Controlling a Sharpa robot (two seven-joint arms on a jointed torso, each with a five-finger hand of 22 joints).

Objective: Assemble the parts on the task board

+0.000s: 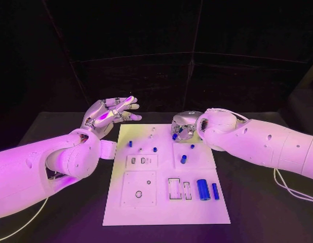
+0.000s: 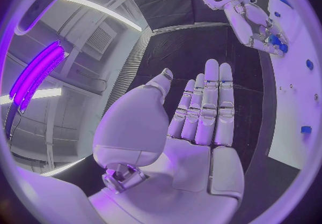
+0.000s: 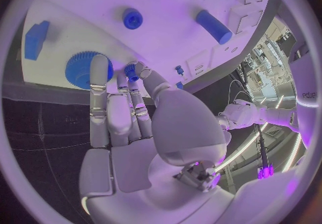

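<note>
The board [image 1: 165,202] lies flat in the middle of the table [image 1: 273,212]. The left hand [image 1: 111,112] hovers beside the board's far left corner, fingers straight and a little apart, holding nothing. The right hand [image 1: 184,125] is over the far edge and pinches a small gear [image 3: 130,71] between thumb and fingertip. The gear's axis I cannot tell.

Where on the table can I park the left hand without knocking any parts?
Bare black table lies left of the task board, below the raised left hand. The board's far right is crowded: the right hand pinches a small blue part there.
</note>
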